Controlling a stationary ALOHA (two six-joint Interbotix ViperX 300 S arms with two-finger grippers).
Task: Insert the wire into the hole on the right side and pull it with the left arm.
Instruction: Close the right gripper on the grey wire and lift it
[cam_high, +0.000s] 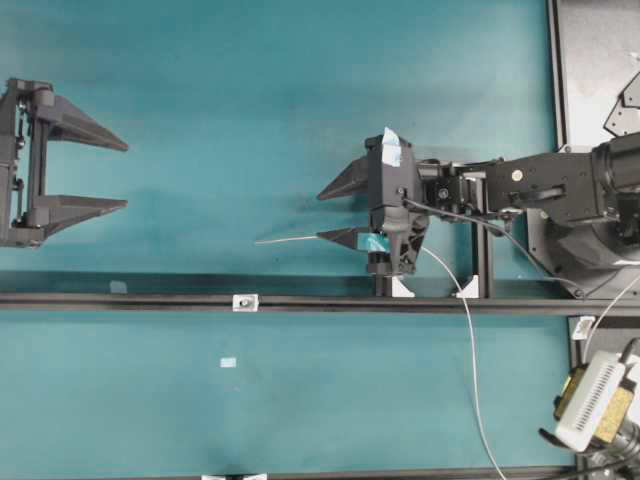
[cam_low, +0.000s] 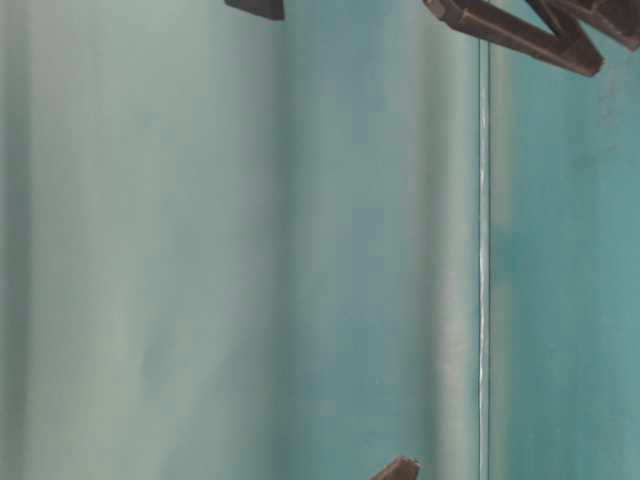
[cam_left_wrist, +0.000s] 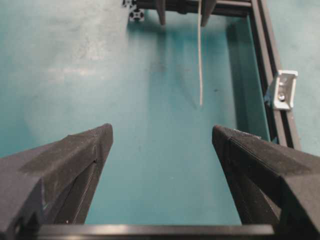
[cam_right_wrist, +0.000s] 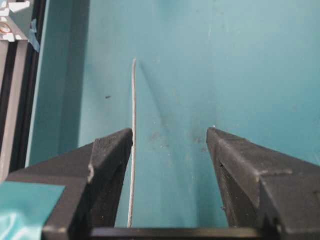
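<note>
The wire (cam_high: 287, 239) is thin and pale. Its straight tip pokes out to the left past the lower finger of my right gripper (cam_high: 319, 216), and the rest trails off behind the gripper toward the lower right. In the right wrist view the wire (cam_right_wrist: 132, 145) runs along the inner face of the left finger (cam_right_wrist: 112, 150), with the right gripper (cam_right_wrist: 170, 131) wide open and not pinching it. The hole sits in a tiny white block (cam_high: 245, 302) on the rail, below and left of the wire's tip. The left arm's gripper (cam_high: 127, 175) stands open far to the left; its wrist view shows the gripper (cam_left_wrist: 162, 128) empty, the wire (cam_left_wrist: 200, 60) ahead and the block (cam_left_wrist: 282, 90) to the right.
A black rail (cam_high: 420, 304) crosses the teal table from left to right. Two white brackets (cam_high: 403, 288) stand on it under the right arm. A small white patch (cam_high: 228, 362) lies below the rail. A white and yellow device (cam_high: 595, 400) sits at the lower right.
</note>
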